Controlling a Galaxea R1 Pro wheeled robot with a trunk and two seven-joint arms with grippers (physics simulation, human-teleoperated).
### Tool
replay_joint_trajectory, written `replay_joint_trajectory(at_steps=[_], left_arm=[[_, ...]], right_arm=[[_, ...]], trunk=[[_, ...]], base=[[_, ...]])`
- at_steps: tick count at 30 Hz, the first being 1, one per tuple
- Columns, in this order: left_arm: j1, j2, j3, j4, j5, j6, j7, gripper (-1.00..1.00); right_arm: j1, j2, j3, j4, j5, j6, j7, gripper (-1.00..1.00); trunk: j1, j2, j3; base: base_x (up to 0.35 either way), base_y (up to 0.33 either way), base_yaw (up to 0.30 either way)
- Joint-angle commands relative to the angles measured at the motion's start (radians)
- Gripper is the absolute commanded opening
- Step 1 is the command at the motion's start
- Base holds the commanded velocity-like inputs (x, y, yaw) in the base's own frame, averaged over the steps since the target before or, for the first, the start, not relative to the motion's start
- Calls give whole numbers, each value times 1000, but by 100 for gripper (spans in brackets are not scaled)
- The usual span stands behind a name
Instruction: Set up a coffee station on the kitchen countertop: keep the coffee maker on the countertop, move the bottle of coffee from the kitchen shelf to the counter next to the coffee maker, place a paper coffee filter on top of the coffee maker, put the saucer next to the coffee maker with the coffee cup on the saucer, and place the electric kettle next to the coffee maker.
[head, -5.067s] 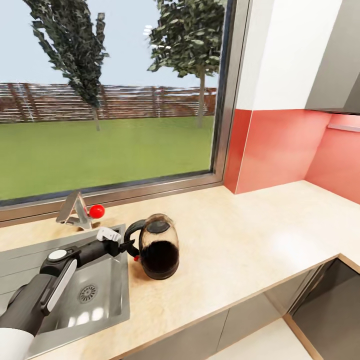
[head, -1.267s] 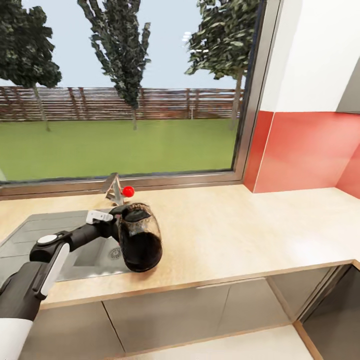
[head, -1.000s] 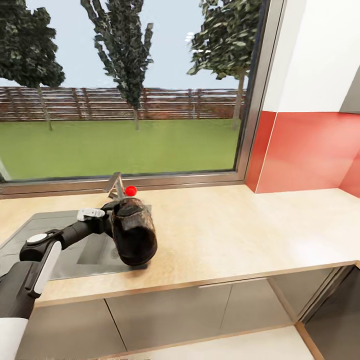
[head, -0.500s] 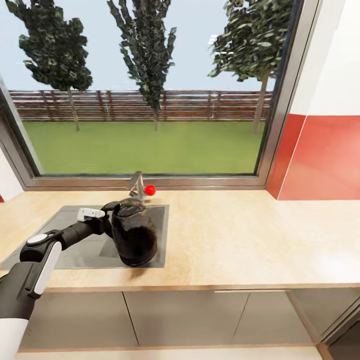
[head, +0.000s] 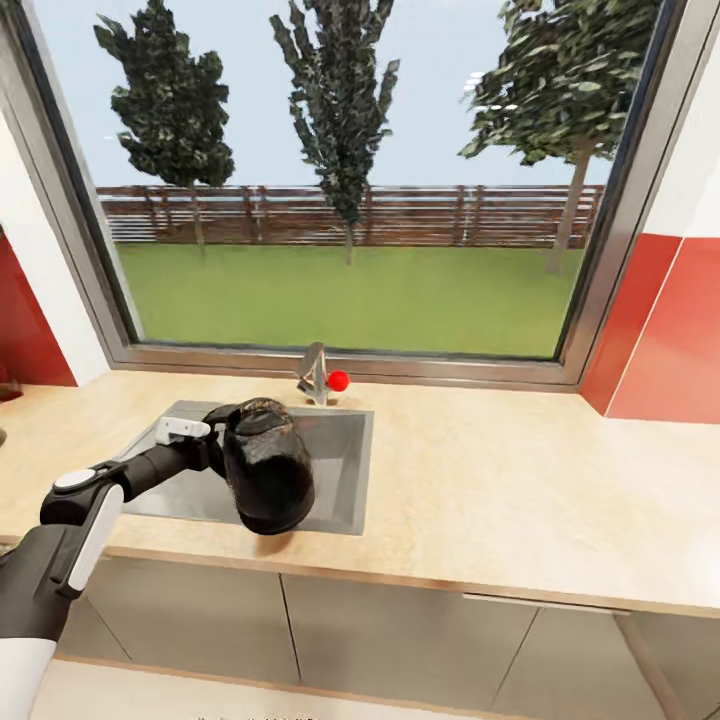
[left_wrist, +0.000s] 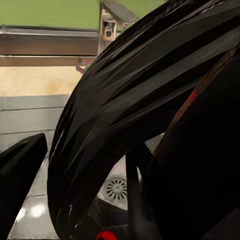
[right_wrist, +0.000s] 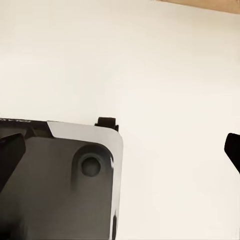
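Observation:
The electric kettle (head: 267, 480), dark and translucent with a black lid, hangs in the air over the sink's near edge, tilted a little. My left gripper (head: 216, 447) is shut on its handle, on the kettle's left side in the head view. In the left wrist view the kettle's dark body (left_wrist: 150, 115) sits right against the camera, with the sink drain (left_wrist: 116, 189) beneath it. My right gripper (right_wrist: 120, 150) points down at a pale floor, its fingertips (right_wrist: 10, 152) far apart and nothing between them.
A steel sink (head: 340, 470) is set into the beige countertop (head: 500, 490), with a faucet (head: 313, 370) and red knob (head: 338, 380) behind it under a wide window. Red backsplash (head: 670, 330) stands at the right. The robot's grey base (right_wrist: 60, 185) lies below the right gripper.
The camera has swung left, so the sink and window have slid right in the picture. The kettle stays held in my left gripper at the same spot before me.

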Motion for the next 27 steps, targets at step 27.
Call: replay_joint_trajectory(at_steps=[27], left_arm=[[-33, 10, 141, -2, 2, 42, 26, -100]], right_arm=[[-1, 1, -6, -1, 9, -2, 4, 100]], trunk=[[1, -2, -2]], base=[[0, 0, 284]])
